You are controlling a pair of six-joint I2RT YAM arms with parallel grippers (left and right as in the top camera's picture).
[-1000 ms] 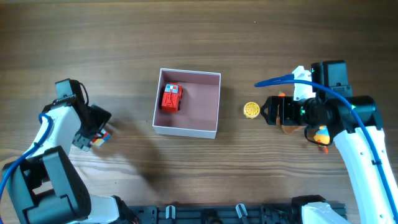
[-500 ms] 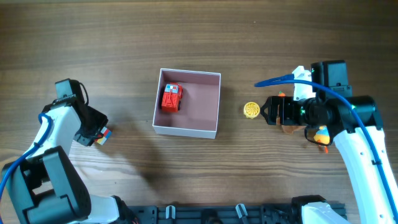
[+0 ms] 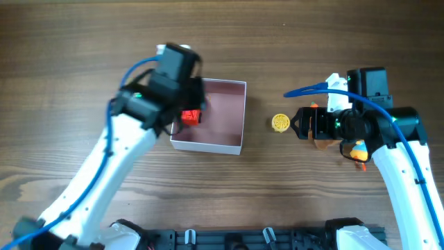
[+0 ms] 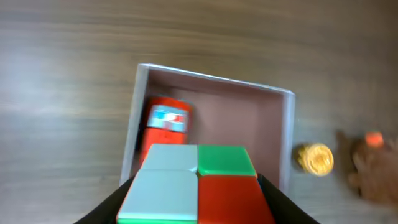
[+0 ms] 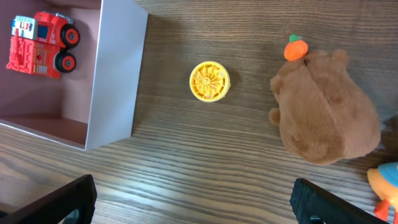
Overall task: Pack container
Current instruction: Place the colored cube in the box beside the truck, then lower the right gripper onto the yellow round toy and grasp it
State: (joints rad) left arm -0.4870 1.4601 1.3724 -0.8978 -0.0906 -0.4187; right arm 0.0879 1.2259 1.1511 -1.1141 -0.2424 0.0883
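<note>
The container (image 3: 225, 111) is a square white-walled box with a dusty pink floor at the table's middle, also in the left wrist view (image 4: 214, 78). A red toy truck (image 4: 166, 118) lies in its left part, half hidden under my arm from overhead (image 3: 191, 116). My left gripper (image 4: 196, 200) is shut on a cube (image 4: 196, 183) with white, green and red tiles. It hangs over the container's left side (image 3: 179, 104). My right gripper (image 5: 196, 205) stands open over bare wood, right of the container (image 3: 300, 123).
A yellow disc (image 5: 209, 81) lies between the container and my right gripper (image 3: 280, 123). A brown plush (image 5: 326, 112) with an orange bit on top sits to its right. An orange and blue toy (image 5: 385, 180) shows at the right edge.
My left gripper closed on the cube at the table's far left, then swung right with it to above the container. The right arm has not moved.
</note>
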